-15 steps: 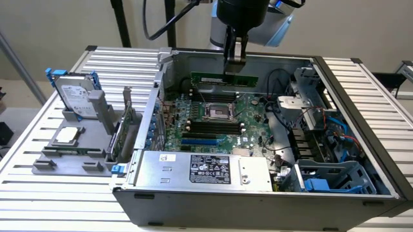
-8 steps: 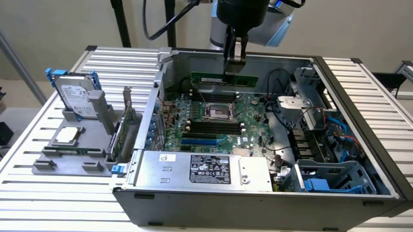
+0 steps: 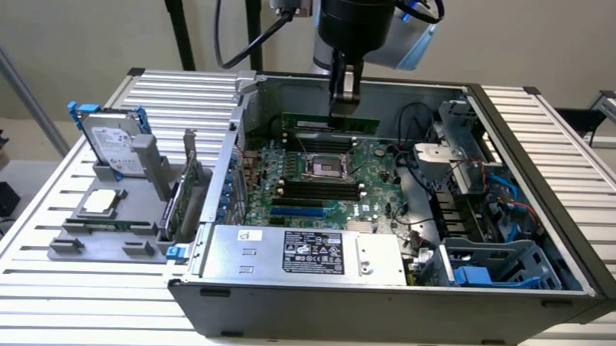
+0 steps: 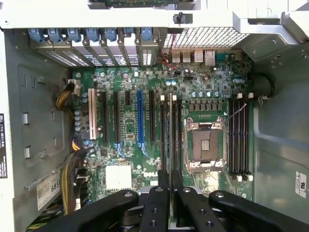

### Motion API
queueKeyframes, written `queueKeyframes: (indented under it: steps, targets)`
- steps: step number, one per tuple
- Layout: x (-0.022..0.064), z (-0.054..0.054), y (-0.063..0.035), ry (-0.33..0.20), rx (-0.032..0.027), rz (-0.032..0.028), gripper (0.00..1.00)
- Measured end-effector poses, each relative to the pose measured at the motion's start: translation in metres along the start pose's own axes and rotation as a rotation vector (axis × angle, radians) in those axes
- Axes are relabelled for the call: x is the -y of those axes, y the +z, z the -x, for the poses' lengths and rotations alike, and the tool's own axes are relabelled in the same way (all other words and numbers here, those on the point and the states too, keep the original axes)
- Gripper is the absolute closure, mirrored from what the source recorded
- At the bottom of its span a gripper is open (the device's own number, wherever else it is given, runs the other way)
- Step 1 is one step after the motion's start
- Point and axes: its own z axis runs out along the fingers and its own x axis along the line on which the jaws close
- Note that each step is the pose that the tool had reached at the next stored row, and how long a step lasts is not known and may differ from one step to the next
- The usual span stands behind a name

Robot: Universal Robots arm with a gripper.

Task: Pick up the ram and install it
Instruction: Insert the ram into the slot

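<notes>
The ram (image 3: pixel 313 122) is a long thin green stick hanging level above the back part of the open computer case (image 3: pixel 539 173). My gripper (image 3: pixel 345 108) comes straight down from above and is shut on the ram's upper edge near its middle. In the wrist view my gripper (image 4: pixel 170 182) has its black fingers (image 4: pixel 159 198) pressed close together. Below them lies the green motherboard (image 4: pixel 130 135) with its long black memory slots (image 4: pixel 170 130) beside the CPU socket (image 4: pixel 205 145). More memory slots (image 4: pixel 239 137) run along the socket's other side.
A silver power supply (image 3: pixel 288 252) fills the case's near side, with blue drive brackets (image 3: pixel 481 274) at the exterior view's right. Outside the case, at the exterior view's left, a grey holder (image 3: pixel 106 234) carries a hard drive (image 3: pixel 111 140), a square processor chip (image 3: pixel 101 203) and an upright expansion card (image 3: pixel 187 191).
</notes>
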Motion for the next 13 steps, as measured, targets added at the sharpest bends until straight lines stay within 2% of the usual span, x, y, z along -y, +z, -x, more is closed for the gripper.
queueKeyframes:
  steps: [13]
  targets:
    - [-0.0025, 0.006, 0.0241, 0.0, 0.0, -0.0001, 0.86]
